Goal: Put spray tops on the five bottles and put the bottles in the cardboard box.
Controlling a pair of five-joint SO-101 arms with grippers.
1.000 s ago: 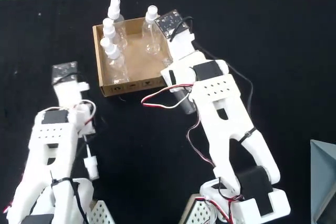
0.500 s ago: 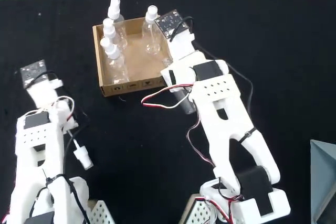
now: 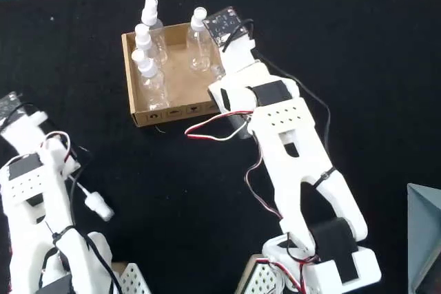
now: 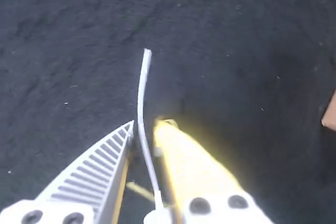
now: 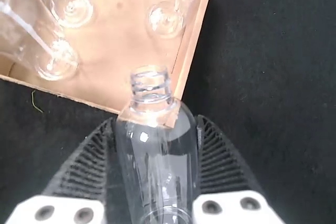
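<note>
Both arms were white printed shells with black servo blocks: right arm [image 3: 296, 149], left arm [image 3: 31, 191]. Red, white and black leads [image 3: 207, 131] looped off the right arm. The left gripper [image 4: 143, 124] had one white ribbed finger [image 4: 100, 166] and one yellow finger [image 4: 189, 166]; the right gripper [image 5: 155, 121] had black ribbed fingers [image 5: 84, 166] on white bases with round screw holes

Four bottles [image 3: 143, 60] stand in the cardboard box [image 3: 176, 110], three along its left wall. A fifth bottle [image 5: 157, 145] is at its front right corner, the spray top [image 3: 98, 206] well off front-left.
</note>
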